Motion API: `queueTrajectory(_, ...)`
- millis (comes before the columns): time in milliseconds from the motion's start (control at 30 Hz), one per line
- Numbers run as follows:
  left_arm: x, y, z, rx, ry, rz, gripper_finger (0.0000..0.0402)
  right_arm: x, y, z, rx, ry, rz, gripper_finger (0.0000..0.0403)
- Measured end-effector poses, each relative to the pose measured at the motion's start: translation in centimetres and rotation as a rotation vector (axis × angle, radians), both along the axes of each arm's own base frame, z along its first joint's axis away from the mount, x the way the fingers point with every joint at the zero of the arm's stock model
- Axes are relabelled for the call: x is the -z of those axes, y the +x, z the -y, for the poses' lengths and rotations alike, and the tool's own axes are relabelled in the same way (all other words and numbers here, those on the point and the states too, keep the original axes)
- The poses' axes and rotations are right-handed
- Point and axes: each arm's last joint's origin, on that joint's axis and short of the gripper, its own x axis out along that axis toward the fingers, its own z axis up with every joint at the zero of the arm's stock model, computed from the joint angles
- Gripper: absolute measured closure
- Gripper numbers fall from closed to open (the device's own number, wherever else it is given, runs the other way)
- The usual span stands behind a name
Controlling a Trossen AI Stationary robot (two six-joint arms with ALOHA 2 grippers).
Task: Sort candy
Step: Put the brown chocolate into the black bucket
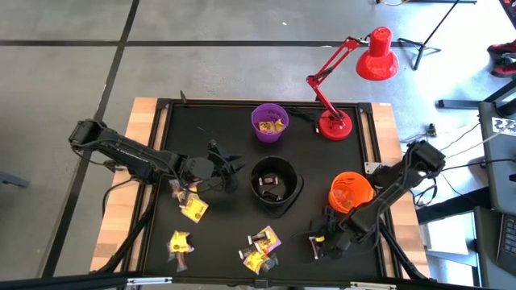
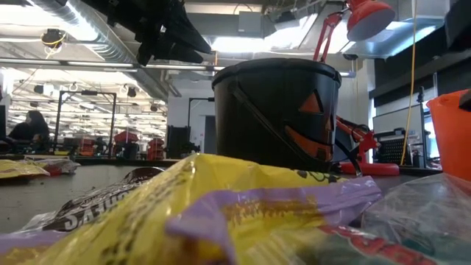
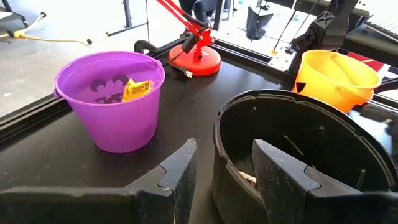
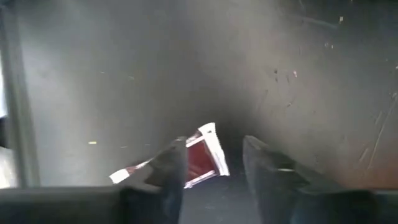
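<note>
Hovering low over the desk's near right corner, my right jaws stand part open around a reddish candy lying flat; whether they touch it I cannot tell. Judging by the wrapper: light, crinkly, slippery, best pinched across the body, not the loose ends. Loose candy on the near desk: roughly four small clusters, mixed yellow and dark; exact count unclear. Left jaws, part open and empty, hang beside the black bowl. Bowls: three. Black holds dark pieces, the purple bowl yellow, the orange bowl unclear.
</note>
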Motion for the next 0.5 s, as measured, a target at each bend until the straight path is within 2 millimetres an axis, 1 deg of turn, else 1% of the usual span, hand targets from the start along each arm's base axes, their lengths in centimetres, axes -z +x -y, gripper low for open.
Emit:
queueTrajectory(67,0.0,0.0,0.0,0.000,0.000,0.000,0.0257,0.7,0.1,-0.1,-0.001,-0.015,-0.022,0.0214)
queueTrajectory(133,0.0,0.0,0.0,0.000,0.000,0.000,0.0257,1.3,0.2,-0.3,-0.006,-0.015,-0.044,0.0198)
queueTrajectory(200,0.0,0.0,0.0,0.000,0.000,0.000,0.0257,1.6,0.2,-0.4,-0.015,-0.007,-0.065,0.0196)
queueTrajectory(233,0.0,0.0,0.0,0.000,0.000,0.000,0.0257,1.8,0.3,-0.5,-0.018,-0.006,-0.072,0.0201)
queueTrajectory(300,0.0,0.0,0.0,0.000,0.000,0.000,0.0257,1.9,0.3,-0.5,-0.030,-0.007,-0.080,0.0226)
queueTrajectory(333,0.0,0.0,0.0,0.000,0.000,0.000,0.0257,2.0,0.3,-0.5,-0.037,-0.007,-0.081,0.0246)
queueTrajectory(500,0.0,0.0,0.0,0.000,0.000,0.000,0.0257,1.9,0.4,-0.4,-0.070,-0.010,-0.078,0.0373)
